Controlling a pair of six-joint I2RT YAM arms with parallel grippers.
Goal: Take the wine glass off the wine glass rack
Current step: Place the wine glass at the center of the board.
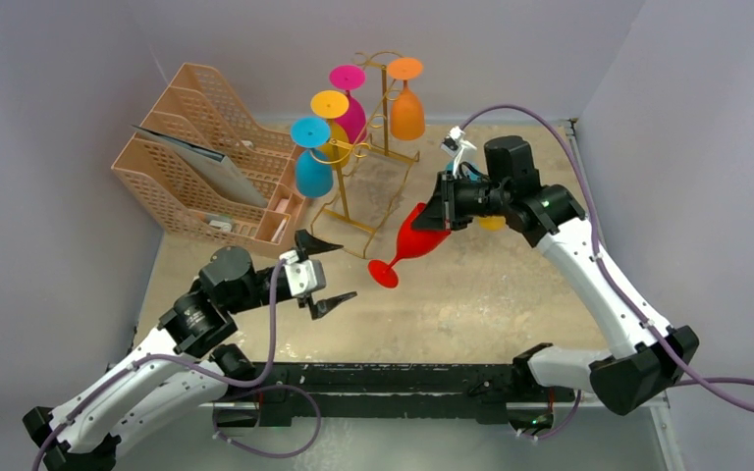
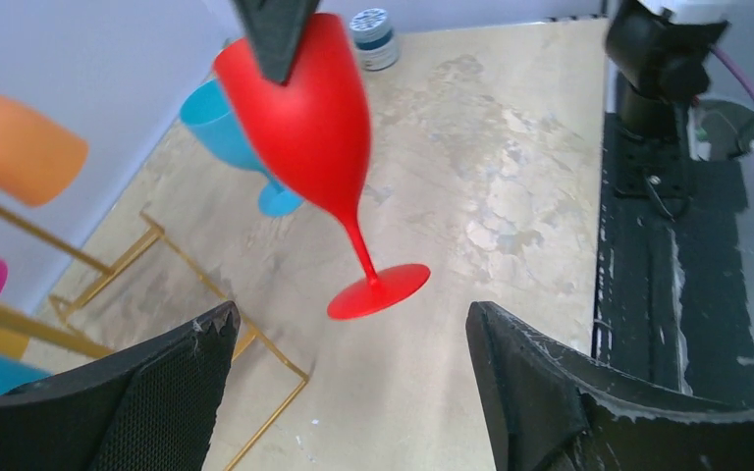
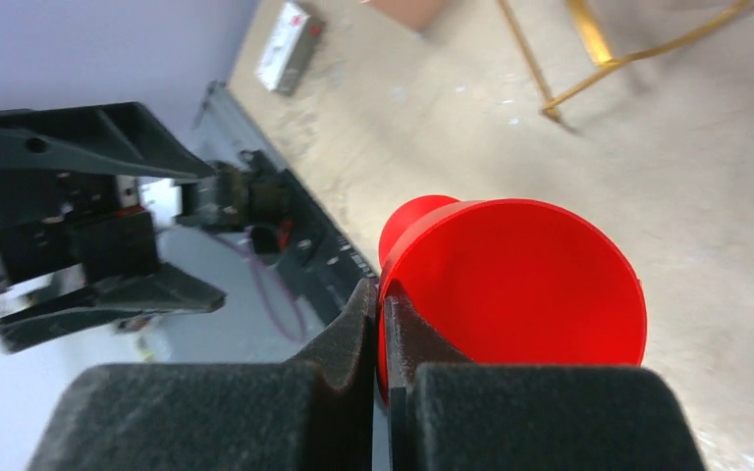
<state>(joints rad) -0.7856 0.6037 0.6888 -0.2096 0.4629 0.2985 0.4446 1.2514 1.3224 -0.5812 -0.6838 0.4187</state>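
Rack (image 1: 346,201) holds four glasses (image 1: 407,113); right pincer (image 1: 444,211) grips one red glass (image 1: 417,235).

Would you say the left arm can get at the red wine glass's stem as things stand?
Probably yes: the left gripper is open and faces the stem of the red wine glass, with nothing between; the right gripper pinches only the bowl's rim.

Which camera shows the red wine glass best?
The left wrist view: the red wine glass shows large, bowl, stem and foot. The top view shows it whole but small. The right wrist view shows mostly its bowl, rim pinched by the right gripper.
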